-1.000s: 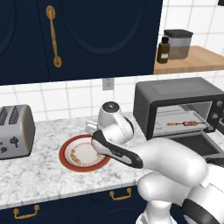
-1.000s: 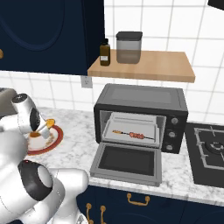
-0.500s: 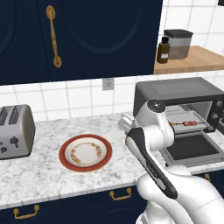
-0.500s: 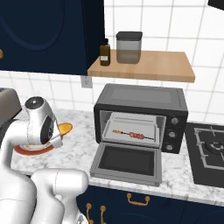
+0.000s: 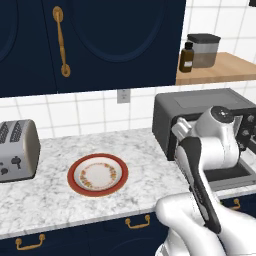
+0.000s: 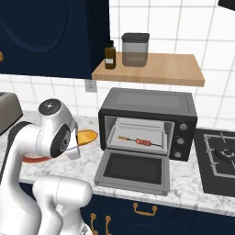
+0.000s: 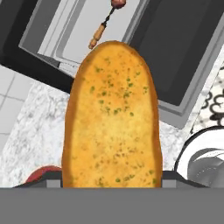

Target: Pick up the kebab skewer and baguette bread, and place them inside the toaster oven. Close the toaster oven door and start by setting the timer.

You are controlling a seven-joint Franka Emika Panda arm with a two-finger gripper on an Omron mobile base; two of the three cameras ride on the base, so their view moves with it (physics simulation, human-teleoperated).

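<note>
- Gripping the baguette bread (image 7: 112, 118), the fingers are clamped on its near end; in the hand view the golden, green-flecked loaf rises from between them and points toward the toaster oven (image 6: 148, 126).
- In the right base view the orange tip of the loaf juts out from beside the arm's white wrist, held in the air above the marble table (image 6: 183, 179) and just left of the oven.
- Red-rimmed plate (image 5: 98, 174) lies flat on the table with a floral ring on its white centre; it carries nothing. A red sliver of its rim appears at the lower left of the hand view.
- Toaster oven door (image 6: 133, 170) is dropped fully open and lies roughly level in front of the oven cavity, dark glass pane facing up.
- Kebab skewer (image 6: 136, 140) lies lengthwise on the pale tray inside the oven, red and brown chunks toward its right end.
- Three knobs run down the oven's right side.
- Silver two-slot toaster (image 5: 17, 149) stands at the table's left end, well apart from the plate.
- Stove burner (image 6: 220, 158) sits right of the oven.
- Wooden shelf (image 6: 151, 69) above the oven holds a brown bottle (image 6: 109, 55) beside a grey lidded canister (image 6: 135, 49).
</note>
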